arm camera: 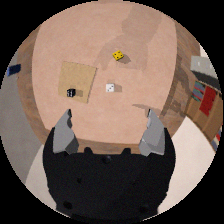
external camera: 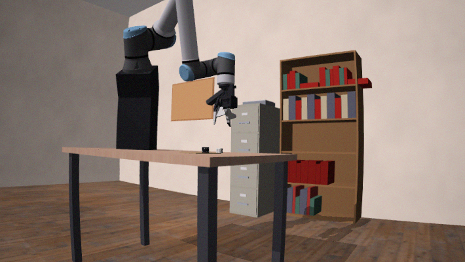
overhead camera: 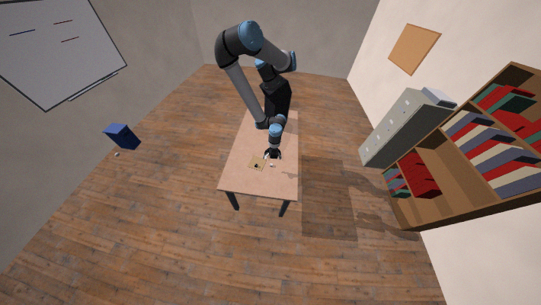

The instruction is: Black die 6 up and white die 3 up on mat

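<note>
The black die (overhead camera: 256, 165) (external camera: 205, 149) (arm camera: 71, 93) sits on the tan mat (overhead camera: 254, 158) (arm camera: 77, 75), near its lower edge in the wrist view. The white die (overhead camera: 271, 165) (external camera: 219, 150) (arm camera: 110, 88) stands on the table beside the mat, off it. The yellow die (arm camera: 118, 55) stands on the table beyond the white die in the wrist view; I cannot make it out in the top and exterior views. The pips are too small to read surely. My gripper (overhead camera: 273, 158) (external camera: 222, 124) (arm camera: 109, 109) is wide open and empty, pointing down well above the table.
The wooden table (overhead camera: 244, 179) (external camera: 137, 156) (arm camera: 140, 117) carries the mat and dice. The arm's black pedestal (overhead camera: 277, 100) (external camera: 135, 121) stands at the table's far end. A filing cabinet (overhead camera: 396, 126) (external camera: 245, 160) and a bookshelf (overhead camera: 438, 152) (external camera: 322, 134) stand away from the table.
</note>
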You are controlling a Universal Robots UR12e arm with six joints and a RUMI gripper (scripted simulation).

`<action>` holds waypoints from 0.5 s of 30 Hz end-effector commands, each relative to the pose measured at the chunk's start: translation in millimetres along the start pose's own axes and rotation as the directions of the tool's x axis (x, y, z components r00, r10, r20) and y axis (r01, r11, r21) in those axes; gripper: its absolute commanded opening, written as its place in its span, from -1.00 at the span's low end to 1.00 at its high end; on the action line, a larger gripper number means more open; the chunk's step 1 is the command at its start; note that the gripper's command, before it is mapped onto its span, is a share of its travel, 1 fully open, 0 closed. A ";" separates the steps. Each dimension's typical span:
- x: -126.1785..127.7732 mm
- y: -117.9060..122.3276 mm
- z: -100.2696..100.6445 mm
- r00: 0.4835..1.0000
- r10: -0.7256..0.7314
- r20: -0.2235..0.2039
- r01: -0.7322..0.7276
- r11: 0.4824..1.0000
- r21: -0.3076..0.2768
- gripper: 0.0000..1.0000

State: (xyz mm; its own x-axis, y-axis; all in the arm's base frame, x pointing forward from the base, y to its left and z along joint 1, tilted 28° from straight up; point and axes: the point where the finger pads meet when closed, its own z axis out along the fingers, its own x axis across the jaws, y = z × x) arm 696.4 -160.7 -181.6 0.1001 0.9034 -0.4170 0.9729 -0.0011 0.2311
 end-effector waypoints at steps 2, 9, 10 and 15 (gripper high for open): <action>0.1 0.3 -0.3 1.000 0.009 0.000 -0.009 1.000 -0.001 1.00; 0.5 -1.0 1.3 0.997 0.083 0.000 -0.083 0.997 -0.001 1.00; 0.6 -1.3 1.7 0.995 0.102 0.000 -0.102 0.995 -0.001 1.00; 1.2 -2.7 3.8 0.981 0.195 0.000 -0.195 0.981 -0.001 1.00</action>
State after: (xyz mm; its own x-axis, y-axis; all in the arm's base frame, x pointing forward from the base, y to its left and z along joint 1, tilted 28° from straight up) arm 695.0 -161.2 -185.0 0.2278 0.8957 -0.3819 0.9510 -0.1204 0.2848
